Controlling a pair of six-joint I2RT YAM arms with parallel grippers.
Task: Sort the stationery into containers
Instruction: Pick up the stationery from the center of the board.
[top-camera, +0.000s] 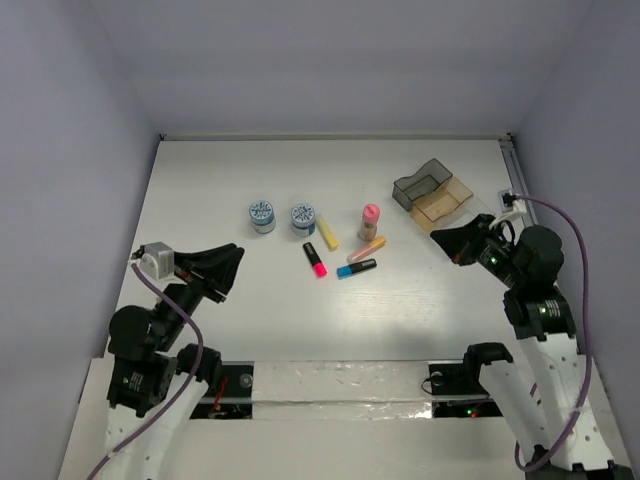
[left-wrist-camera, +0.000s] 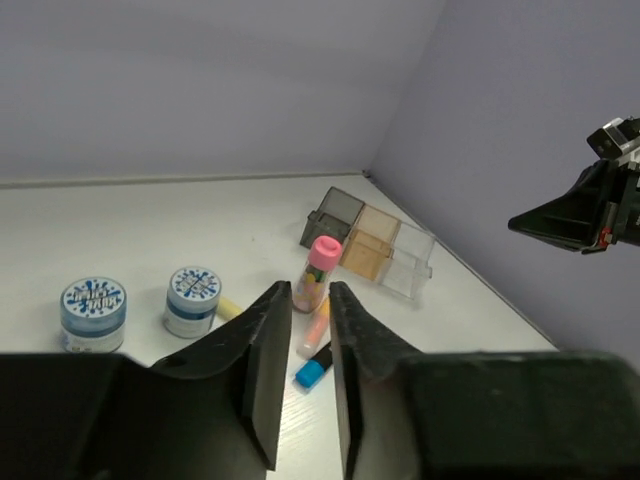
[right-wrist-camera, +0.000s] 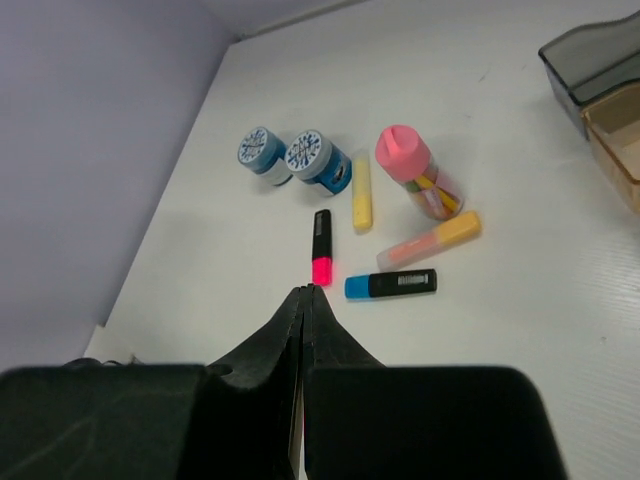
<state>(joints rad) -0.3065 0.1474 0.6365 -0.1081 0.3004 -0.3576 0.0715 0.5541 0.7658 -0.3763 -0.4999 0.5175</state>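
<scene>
On the counter (top-camera: 200, 190), near its middle, two blue-white rolls (top-camera: 262, 216), an upright glue stick (top-camera: 370, 221) and four highlighters (top-camera: 327, 232) are clustered (all loose, outside the trays (top-camera: 433, 193) at far right). The left pincer (left-wrist-camera: 305, 295) is held narrowly parted; the right pincer (right-wrist-camera: 305, 292) is pressed closed on itself.

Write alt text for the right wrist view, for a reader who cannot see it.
The shut right claw points across a white table at loose stationery: two blue-white rolls, a pink-capped glue stick and four highlighters. A grey tray and an amber tray sit at the upper right edge.
</scene>
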